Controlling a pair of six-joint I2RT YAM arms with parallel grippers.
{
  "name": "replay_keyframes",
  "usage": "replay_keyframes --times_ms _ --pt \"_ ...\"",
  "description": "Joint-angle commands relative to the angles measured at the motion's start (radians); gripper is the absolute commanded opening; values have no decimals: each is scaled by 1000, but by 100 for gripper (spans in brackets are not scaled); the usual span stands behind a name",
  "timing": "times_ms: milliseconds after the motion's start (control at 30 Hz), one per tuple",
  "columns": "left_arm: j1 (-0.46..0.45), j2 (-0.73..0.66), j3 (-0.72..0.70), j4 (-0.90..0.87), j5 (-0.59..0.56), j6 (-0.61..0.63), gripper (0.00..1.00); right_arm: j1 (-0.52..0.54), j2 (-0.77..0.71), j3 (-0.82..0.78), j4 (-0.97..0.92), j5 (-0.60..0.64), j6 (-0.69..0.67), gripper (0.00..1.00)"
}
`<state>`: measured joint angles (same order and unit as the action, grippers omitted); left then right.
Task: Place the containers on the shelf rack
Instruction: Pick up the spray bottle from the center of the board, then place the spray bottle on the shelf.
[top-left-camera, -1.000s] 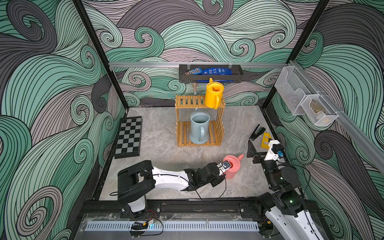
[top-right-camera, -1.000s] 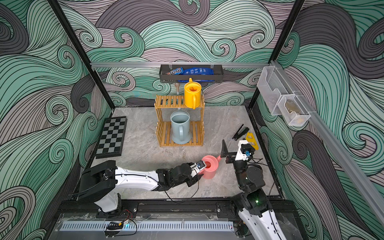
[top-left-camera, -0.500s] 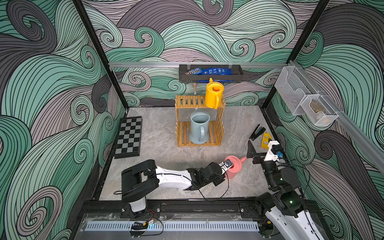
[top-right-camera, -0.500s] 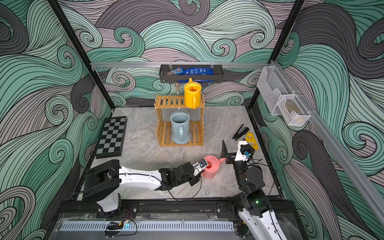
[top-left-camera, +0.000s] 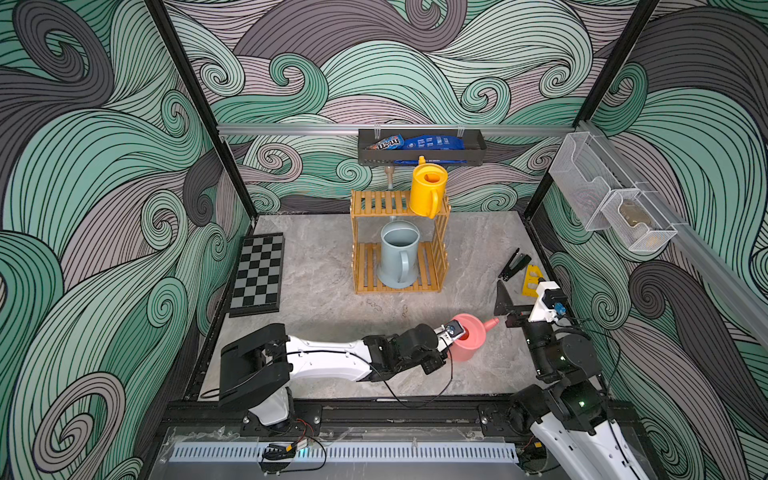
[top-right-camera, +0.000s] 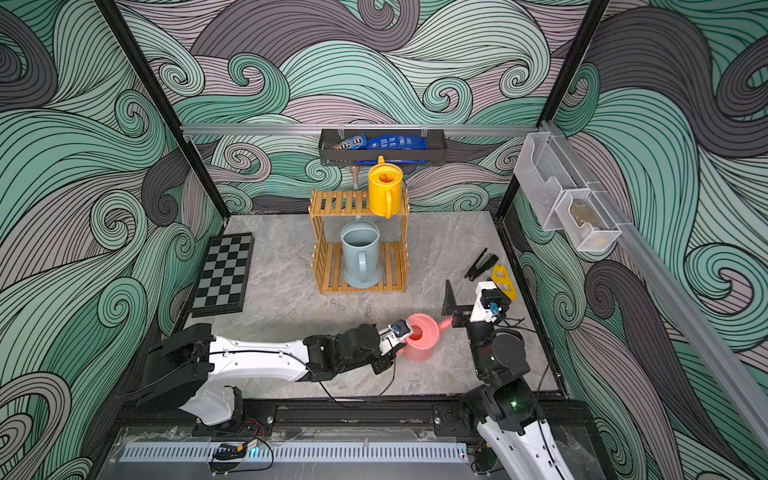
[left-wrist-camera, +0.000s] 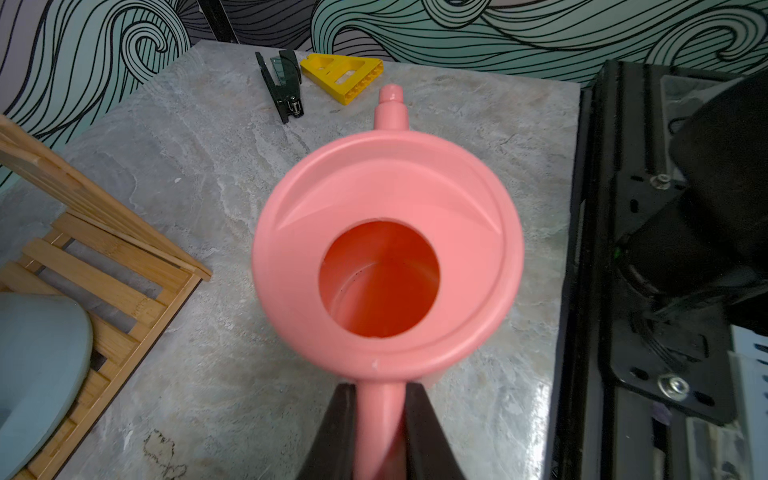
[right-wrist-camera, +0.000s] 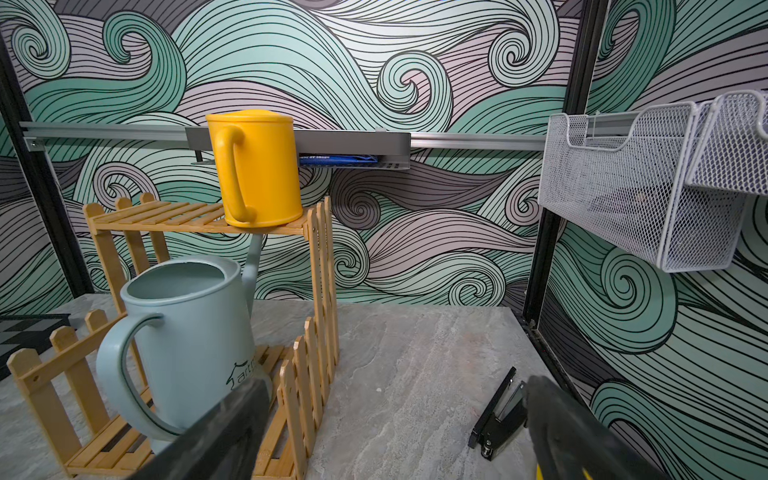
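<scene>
Left gripper (left-wrist-camera: 380, 401) pinched shut on the pink watering can (left-wrist-camera: 386, 253) handle, can's low near the table's (top-left-camera: 324, 266) front edge, well apart from the bamboo shelf rack (top-left-camera: 374, 203) | right gripper (right-wrist-camera: 390, 419) wide open, empty | done: yellow watering can (top-left-camera: 428, 193) on the top tier, pale blue watering can (top-left-camera: 397, 257) on the bottom | left: just pink, I reckon

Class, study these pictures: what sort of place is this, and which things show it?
Likely a robot test cell: left arm and right arm mounted on a black frame, swirl-patterned wall panels enclosing a tabletop.
</scene>
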<state>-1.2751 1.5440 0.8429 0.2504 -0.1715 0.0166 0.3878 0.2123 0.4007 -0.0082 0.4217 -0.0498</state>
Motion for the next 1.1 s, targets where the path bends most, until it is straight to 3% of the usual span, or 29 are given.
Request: replay_keyframes --times_ms 0,367,833,1067 --pt "-7 -73 -34 -15 75 18 0 5 15 -2 17 32 -15 99" --pt "65 -279 -163 -59 309 26 0 5 40 -2 11 58 -24 99" --pt "469 -506 -110 -305 552 -16 0 1 85 1 11 50 -24 99" --pt "542 -577 -50 -375 656 -17 0 -1 111 1 9 39 -21 99"
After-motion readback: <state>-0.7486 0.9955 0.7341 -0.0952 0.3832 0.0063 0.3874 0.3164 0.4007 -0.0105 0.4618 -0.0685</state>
